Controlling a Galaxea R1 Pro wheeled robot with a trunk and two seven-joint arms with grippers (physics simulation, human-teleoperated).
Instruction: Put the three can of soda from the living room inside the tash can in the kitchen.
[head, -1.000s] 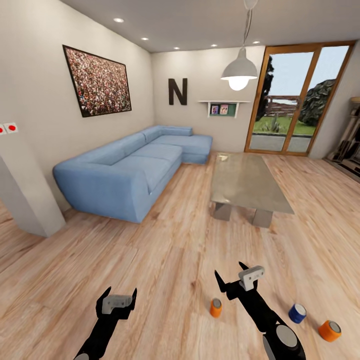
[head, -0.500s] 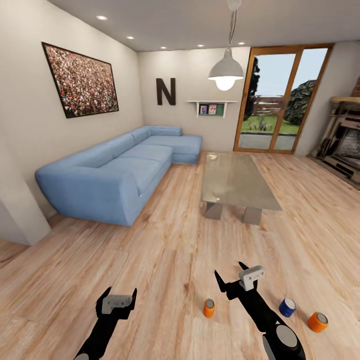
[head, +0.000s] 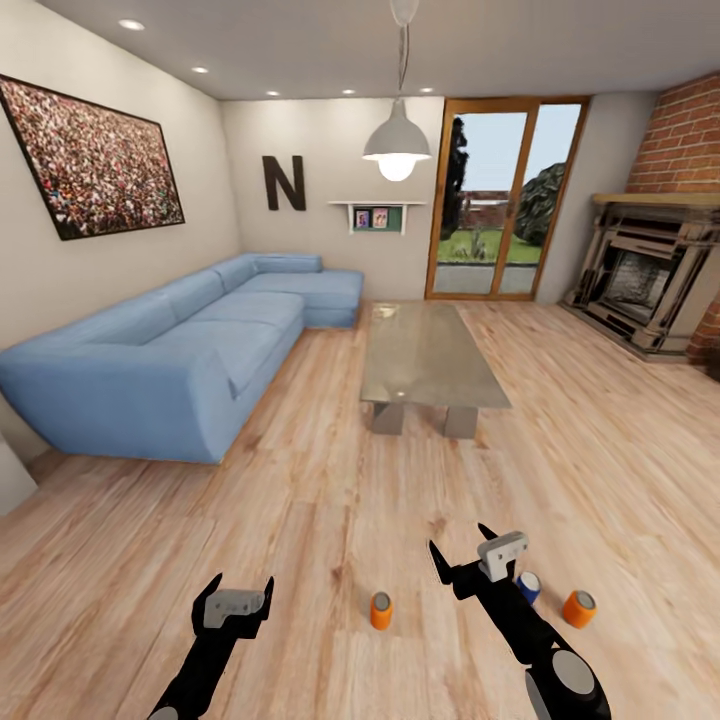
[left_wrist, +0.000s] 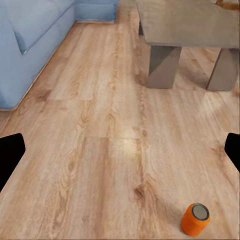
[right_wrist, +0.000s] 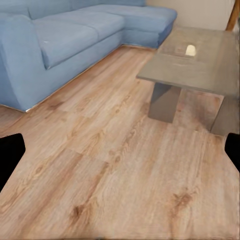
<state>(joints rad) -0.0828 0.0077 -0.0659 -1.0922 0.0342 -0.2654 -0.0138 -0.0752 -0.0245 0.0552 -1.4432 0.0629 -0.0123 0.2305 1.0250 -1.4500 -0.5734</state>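
Cans of soda stand upright on the wooden floor (head: 300, 520), grey metal tops showing: one orange can (head: 381, 611), a blue can (head: 527, 587), another orange can (head: 578, 608). Left jaws (head: 239, 585) hang open and empty, the first orange can off toward the robot's right. Right jaws (head: 458, 551) are open too, the blue can just beside that arm, partly hidden. Ahead, bare floor runs between the blue sofa (head: 180, 350) and the low glass coffee table (head: 428, 352).
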